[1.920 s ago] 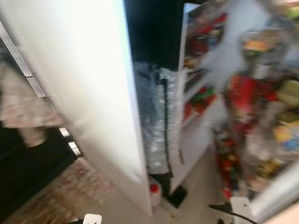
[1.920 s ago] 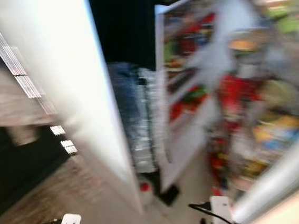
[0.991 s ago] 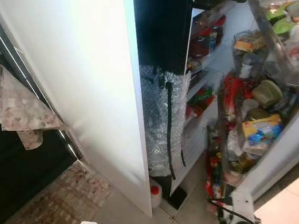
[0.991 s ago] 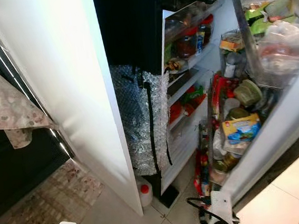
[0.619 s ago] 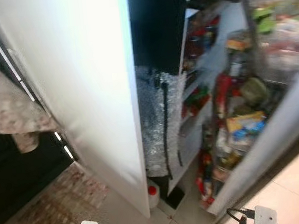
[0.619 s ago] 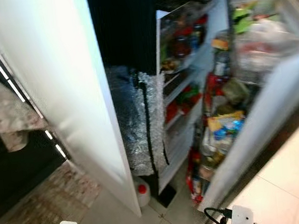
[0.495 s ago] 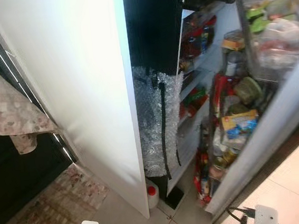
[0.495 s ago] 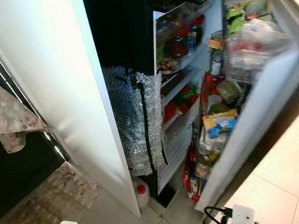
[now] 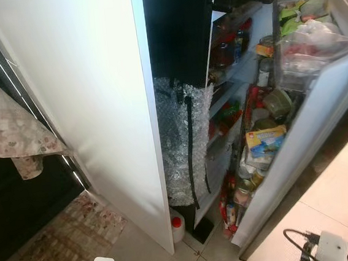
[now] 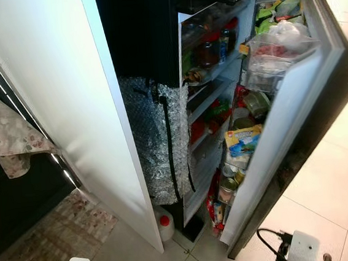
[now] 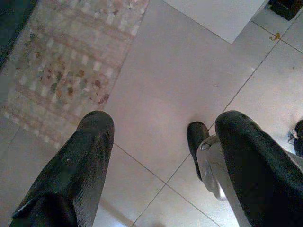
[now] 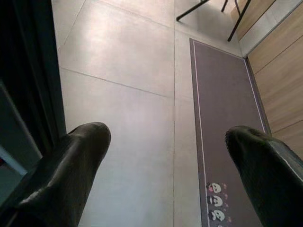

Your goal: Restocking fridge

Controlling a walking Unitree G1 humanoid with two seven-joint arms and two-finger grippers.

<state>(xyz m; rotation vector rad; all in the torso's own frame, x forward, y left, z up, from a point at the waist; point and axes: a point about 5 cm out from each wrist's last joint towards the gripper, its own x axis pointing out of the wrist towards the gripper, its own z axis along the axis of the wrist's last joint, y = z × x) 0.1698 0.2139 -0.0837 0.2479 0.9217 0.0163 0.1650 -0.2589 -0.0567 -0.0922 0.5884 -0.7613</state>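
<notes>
Fridge (image 10: pixel 153 40) stands ahead, a black panel left of its light interior; nothing can be made out in the dark upper part. Lower part of the black panel is covered by a sheet of bubble wrap (image 10: pixel 160 150) w/ a black cord (image 10: pixel 170 149) hanging down over it, so whatever is behind is hidden.

Fridge door (image 10: pixel 284 126) on the right is open, seen at a slant from above. Door shelves are packed: a yellow-blue pack (image 10: pixel 243 139) mid-door, jars near the bottom, a clear bag w/ red items (image 10: pixel 273 44) and greens at the top corner. Labels too small to read. Inner shelves (image 10: pixel 208 65) hold red jars and packets, partly cut off by the door edge.

Big white panel (image 9: pixel 79 102) on the left takes up much of the view; top cut off by the frame. A patterned cloth (image 9: pixel 14 133) hangs at its left, beside a dark cabinet front. A white bottle w/ red cap (image 10: pixel 166 222) sits on the floor at the panel's bottom corner. Patterned rug (image 11: pixel 71 56) lies on the tile floor (image 12: pixel 128 118) to the left; a grey mat w/ panda figures (image 12: pixel 222 142) to the right.

Left gripper (image 11: pixel 161 142) hangs low over tile near the rug edge, jaws wide, nothing between them. Right gripper (image 12: pixel 168 161) hangs over tile just beside the door's dark edge, jaws wide, empty.
</notes>
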